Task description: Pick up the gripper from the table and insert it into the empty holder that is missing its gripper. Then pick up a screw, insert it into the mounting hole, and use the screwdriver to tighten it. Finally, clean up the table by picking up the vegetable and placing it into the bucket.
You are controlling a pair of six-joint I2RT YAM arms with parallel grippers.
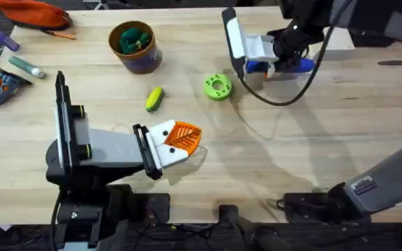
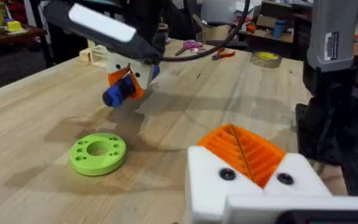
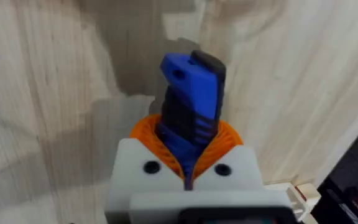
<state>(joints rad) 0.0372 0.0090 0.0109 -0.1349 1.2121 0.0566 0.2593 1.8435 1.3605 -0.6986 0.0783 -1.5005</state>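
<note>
Pale wooden table (image 1: 306,139) with straight lengthwise grain, seen from above.

Left gripper (image 1: 187,137): white angular mounts, each with a dark screw head, bearing orange ribbed pads (image 2: 244,151). The pads are pressed together in a wedge with nothing between them. It rests low over the near-middle of the table, pointing away from its base toward the table's middle.

Right gripper (image 1: 279,64): same white-and-orange build, at the far right of the table. Its pads are clamped on the screwdriver (image 3: 190,106), a bright blue, smooth plastic body with a black ribbed grip band and a black cap. In the left wrist view the blue end (image 2: 118,92) juts from the fingers just above the wood; the tip cannot be made out.

Ring dish (image 1: 217,86): flat, bright green plastic disc with a central hole and smaller holes round it, lying between the two grippers, nearer the right one.

Vegetable (image 1: 155,98): small yellow toy with a green end, smooth and oblong, lying on bare wood between the bucket and the left gripper, apart from both.

Bucket (image 1: 135,47): round pot with dark blue sides and a tan rim, upright at the far left-centre. A green leafy toy (image 1: 132,39) sits inside it.

An orange pouch (image 1: 35,13) lies at the far left corner.
</note>
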